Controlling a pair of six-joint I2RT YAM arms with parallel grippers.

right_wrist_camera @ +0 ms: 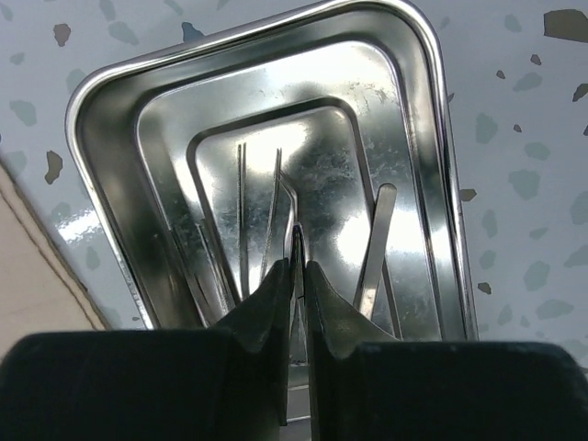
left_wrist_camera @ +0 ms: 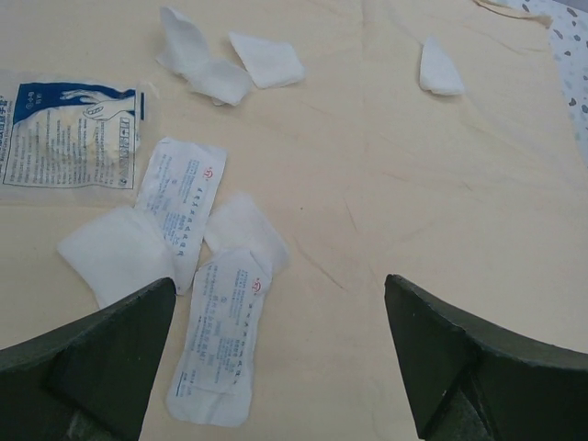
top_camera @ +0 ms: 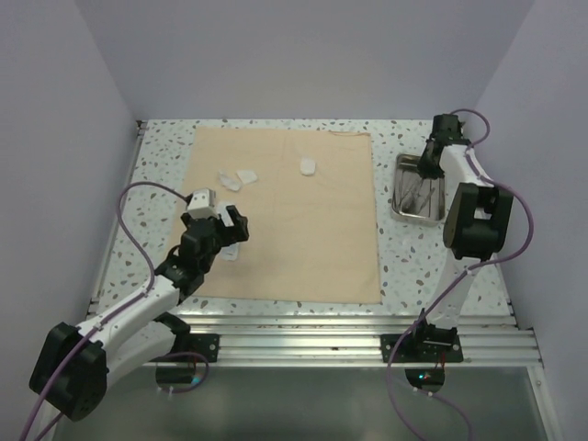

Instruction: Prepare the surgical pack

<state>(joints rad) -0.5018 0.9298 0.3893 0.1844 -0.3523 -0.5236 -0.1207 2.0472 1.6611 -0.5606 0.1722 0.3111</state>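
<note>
I see my left gripper (left_wrist_camera: 278, 296) hovering low over a large plain beige cloth sheet (top_camera: 303, 220) spread flat on the speckled white table (top_camera: 165, 147), jaws wide apart and holding nothing. Below and between its fingers, on the cloth, lie two white printed gauze packets (left_wrist_camera: 179, 204), loose white gauze squares (left_wrist_camera: 115, 253) and a clear plastic packet with blue print (left_wrist_camera: 69, 133); three more small white pieces (left_wrist_camera: 266, 60) lie farther off. My right gripper (right_wrist_camera: 299, 253) is over a small rectangular steel tray (right_wrist_camera: 92, 119) standing on the table just right of the cloth. Its jaws are pinched onto a thin metal instrument (right_wrist_camera: 297, 234), with other slim metal tools (right_wrist_camera: 377, 248) lying in the tray.
</note>
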